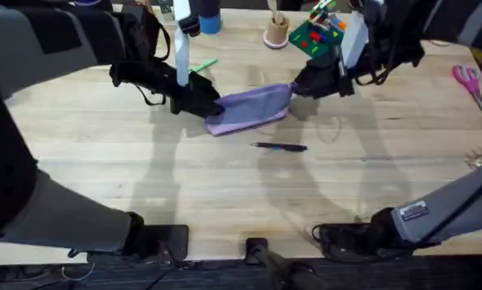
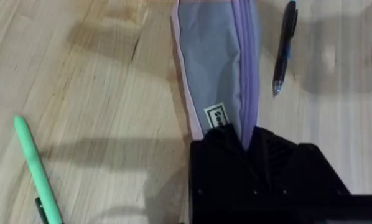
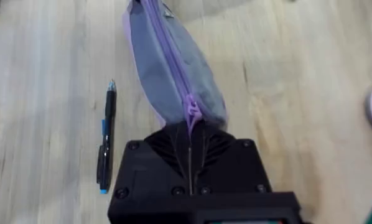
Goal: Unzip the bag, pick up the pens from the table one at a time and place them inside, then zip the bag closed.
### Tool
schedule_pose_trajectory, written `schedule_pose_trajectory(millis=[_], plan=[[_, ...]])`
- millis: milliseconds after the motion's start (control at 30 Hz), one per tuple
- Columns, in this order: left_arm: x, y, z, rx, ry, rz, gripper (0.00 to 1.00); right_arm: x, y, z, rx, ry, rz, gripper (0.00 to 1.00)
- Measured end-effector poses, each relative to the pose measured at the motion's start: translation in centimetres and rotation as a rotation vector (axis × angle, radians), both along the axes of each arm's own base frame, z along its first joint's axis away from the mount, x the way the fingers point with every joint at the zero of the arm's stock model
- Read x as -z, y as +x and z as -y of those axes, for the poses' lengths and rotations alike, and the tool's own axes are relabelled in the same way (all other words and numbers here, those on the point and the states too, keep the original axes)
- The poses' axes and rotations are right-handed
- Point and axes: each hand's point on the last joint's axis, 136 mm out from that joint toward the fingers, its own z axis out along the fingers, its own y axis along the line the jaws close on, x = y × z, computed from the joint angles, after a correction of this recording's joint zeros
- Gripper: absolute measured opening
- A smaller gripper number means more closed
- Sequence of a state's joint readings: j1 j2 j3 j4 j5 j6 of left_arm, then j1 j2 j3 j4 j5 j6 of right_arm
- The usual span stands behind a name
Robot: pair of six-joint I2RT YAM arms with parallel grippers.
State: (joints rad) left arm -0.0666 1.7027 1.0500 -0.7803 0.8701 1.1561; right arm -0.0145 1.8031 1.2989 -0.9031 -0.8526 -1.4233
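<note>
Twice pinched, once at each end: lilac bag (image 1: 249,109), lying across the middle of the table (image 1: 104,169), zipper (image 3: 170,56) apparently shut along all of its visible length. At the right end, clamped narrow on the zipper pull (image 3: 191,114): right gripper (image 3: 190,132). At the left end, closed on the fabric corner just beside the small label (image 2: 217,116): left gripper (image 2: 241,138).

Likely step in hand: opening the zipper. Most probable failure: losing the pull. Small tab, thin hold; could slide out of the fingers if dragged at an angle to the zipper line rather than along it. Second worry: bunching. Pulling toward the held left end leaves the cloth slack instead of taut, so may crumple and jam the slider, or lift the whole bag off the wood. Third: loss of the left corner grip under a hard tug, letting the bag swing.

Further out, just beside the bag on the near side: dark pen (image 1: 280,147). Easily swept or rolled away by a sliding bag. Beyond the left gripper, near its arm: green pen (image 1: 202,64), at risk from any sideways move there. Well apart at the right edge, no concern: pink scissors (image 1: 469,82).
</note>
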Motion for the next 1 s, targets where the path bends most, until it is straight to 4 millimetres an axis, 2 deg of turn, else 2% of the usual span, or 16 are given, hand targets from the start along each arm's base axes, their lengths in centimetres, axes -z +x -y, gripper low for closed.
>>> schedule_pose_trajectory(millis=[133,633,767,1000], plan=[[0.0,-0.1,0.1,0.005,0.0,-0.002,0.042,-1.6,0.5,-0.7,-0.005,-0.011,0.041,0.03],[0.0,-0.1,0.1,0.004,0.001,-0.001,0.042,-2.1,0.5,-1.9,0.015,-0.035,-0.005,0.03],[0.0,-0.1,0.1,0.004,0.001,-0.001,0.042,-2.2,0.1,-3.9,-0.04,-0.034,0.02,0.03],[0.0,-0.1,0.1,0.004,0.002,-0.004,0.042,-2.6,-1.8,-8.9,-0.184,-0.026,0.072,0.03]])
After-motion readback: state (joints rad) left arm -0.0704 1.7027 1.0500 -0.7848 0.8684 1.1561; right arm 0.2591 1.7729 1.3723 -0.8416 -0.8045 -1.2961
